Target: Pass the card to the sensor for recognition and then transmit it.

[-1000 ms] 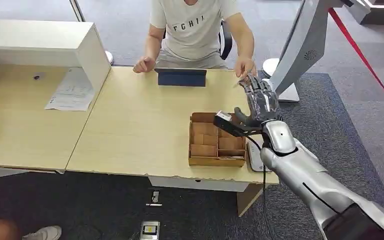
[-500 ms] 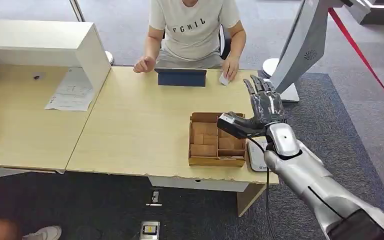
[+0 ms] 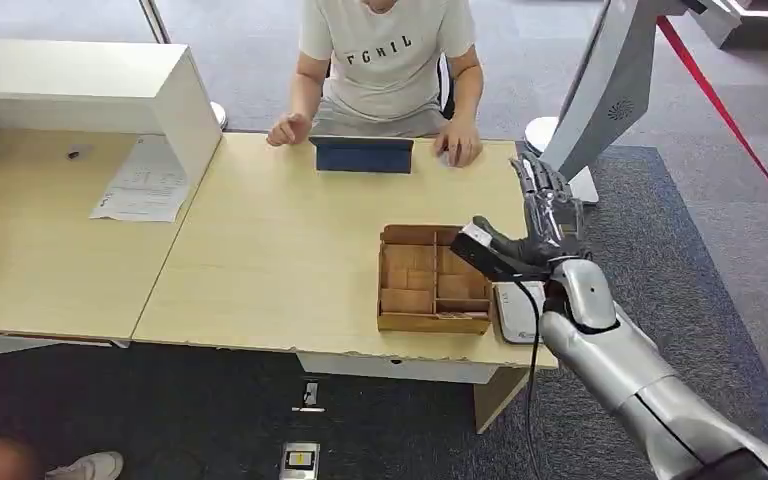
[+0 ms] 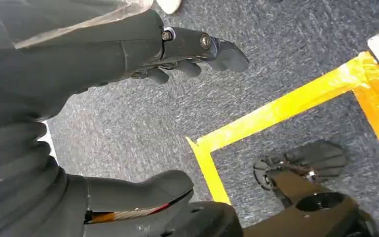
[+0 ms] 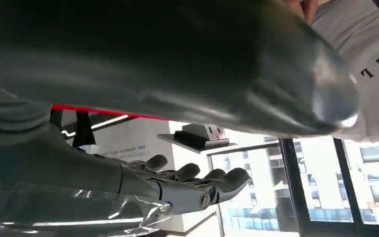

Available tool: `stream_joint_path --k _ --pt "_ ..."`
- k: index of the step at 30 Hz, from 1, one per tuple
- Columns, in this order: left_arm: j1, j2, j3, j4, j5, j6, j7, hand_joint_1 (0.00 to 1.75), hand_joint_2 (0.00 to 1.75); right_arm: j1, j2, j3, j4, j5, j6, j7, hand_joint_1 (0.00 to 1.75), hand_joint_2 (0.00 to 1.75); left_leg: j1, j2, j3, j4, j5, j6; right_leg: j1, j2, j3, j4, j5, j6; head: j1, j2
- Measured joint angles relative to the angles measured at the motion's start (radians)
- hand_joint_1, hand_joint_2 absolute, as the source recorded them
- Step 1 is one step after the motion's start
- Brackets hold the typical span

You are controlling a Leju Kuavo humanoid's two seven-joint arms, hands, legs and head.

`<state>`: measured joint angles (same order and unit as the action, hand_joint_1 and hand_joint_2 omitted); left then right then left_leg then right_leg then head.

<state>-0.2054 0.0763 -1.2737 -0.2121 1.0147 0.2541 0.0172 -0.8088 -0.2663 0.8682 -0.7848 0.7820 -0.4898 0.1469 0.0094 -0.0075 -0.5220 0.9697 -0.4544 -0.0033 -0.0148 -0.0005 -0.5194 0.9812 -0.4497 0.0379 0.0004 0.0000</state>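
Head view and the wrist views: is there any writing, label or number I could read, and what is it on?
"FGHIL", roughly; the letters are small and uncertain: on the person's white T-shirt.
"IL": the end of that print, in the right wrist view.
Printed paper sheet on the left table: too small to read.
Label on the device on the floor: too blurred to read.

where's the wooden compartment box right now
In the head view, the wooden compartment box sits on the table near its front right edge, just left of the white sensor pad and the robot's raised right hand.
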Motion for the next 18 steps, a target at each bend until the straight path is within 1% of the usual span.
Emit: stream_joint_path --k 10,14,18 --pt "0.033 0.004 0.004 0.000 0.018 0.019 -0.004 0.00 1.75 0.099 -0.060 -0.070 -0.126 -0.087 -0.034 -0.011 0.00 0.00 0.000 0.000 0.000 0.000 0.000 0.000 0.000 0.000 0.000 0.000 0.000 0.000 0.000 0.000" --pt "0.044 0.005 0.010 0.000 0.027 0.034 -0.010 0.00 1.75 0.126 -0.073 -0.086 -0.151 -0.153 -0.048 -0.041 0.00 0.00 0.000 0.000 0.000 0.000 0.000 0.000 0.000 0.000 0.000 0.000 0.000 0.000 0.000 0.000" --pt "0.053 0.005 0.024 0.000 0.039 0.042 -0.026 0.00 1.75 0.163 -0.076 -0.102 -0.160 -0.247 -0.080 -0.086 0.00 0.00 0.000 0.000 0.000 0.000 0.000 0.000 0.000 0.000 0.000 0.000 0.000 0.000 0.000 0.000"
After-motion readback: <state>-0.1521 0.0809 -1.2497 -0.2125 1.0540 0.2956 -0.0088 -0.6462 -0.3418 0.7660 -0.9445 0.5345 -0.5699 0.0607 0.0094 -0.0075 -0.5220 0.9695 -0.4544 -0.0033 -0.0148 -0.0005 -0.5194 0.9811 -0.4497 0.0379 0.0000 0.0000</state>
